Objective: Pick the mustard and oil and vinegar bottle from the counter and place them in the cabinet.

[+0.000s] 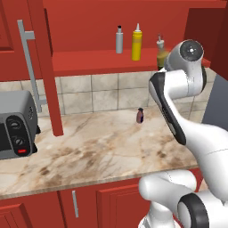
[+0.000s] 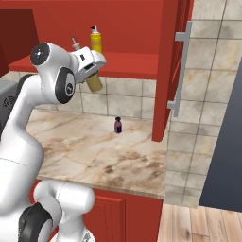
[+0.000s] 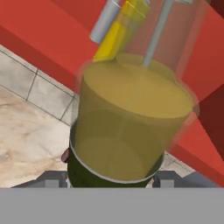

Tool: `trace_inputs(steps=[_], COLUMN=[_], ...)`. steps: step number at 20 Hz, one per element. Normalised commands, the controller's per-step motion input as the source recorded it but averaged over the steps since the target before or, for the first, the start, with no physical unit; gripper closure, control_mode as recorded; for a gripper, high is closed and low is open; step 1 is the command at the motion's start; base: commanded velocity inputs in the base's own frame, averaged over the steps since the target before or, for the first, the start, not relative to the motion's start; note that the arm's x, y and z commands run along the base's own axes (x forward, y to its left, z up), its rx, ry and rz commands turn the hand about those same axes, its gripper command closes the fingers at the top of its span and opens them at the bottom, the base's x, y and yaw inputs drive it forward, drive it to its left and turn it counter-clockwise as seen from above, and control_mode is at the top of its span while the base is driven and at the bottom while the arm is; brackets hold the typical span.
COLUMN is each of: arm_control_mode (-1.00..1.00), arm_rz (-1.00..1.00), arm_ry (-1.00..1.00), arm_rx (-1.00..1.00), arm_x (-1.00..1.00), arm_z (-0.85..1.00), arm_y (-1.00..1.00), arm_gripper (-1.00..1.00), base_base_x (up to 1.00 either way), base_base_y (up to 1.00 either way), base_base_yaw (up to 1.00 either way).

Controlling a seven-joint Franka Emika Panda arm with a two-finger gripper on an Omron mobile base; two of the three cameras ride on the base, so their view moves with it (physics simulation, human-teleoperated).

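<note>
Item 1: I have the slim olive-brown oil and vinegar bottle [image 3: 131, 127] pinched partway-open in the two-finger gripper [image 2: 92, 71], raised at the front edge of the red shelf of the big red upper wall cabinet [image 1: 98, 60], well above the beige marble-look counter [image 1: 98, 147]. Item 2: small bright yellow mustard squeeze bottle [image 1: 136, 43] stands on the shelf just beside a slim grey bottle [image 1: 119, 40], w/ bare shelf to their left. Item 3: tiny dark brown bottle [image 1: 140, 116] near the counter's back wall, grey toaster oven [image 1: 15, 127] at far left, open slab between.
</note>
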Motion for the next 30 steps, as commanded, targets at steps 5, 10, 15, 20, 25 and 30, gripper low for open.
trace_inputs(steps=[5,10,15,20,25,30], arm_control_mode=[-1.00,-1.00,-1.00,-1.00,-1.00,-1.00], arm_rz=[0.00,0.00,0.00,0.00,0.00,0.01], arm_ry=[-0.04,-0.04,-0.07,-0.03,0.00,0.00], arm_rx=[-0.07,-0.03,-0.03,0.00,0.09,0.16], arm_x=[0.12,0.21,0.24,0.37,0.31,0.27], arm_z=[0.27,0.20,0.13,0.00,0.00,0.00], arm_y=[-0.24,-0.15,-0.08,-0.07,-0.14,-0.16], arm_gripper=[1.00,1.00,1.00,1.00,1.00,1.00], base_base_x=[0.00,0.00,0.00,0.00,0.00,0.00], base_base_y=[0.00,0.00,0.00,0.00,0.00,0.00], base_base_yaw=[0.00,0.00,0.00,0.00,0.00,0.00])
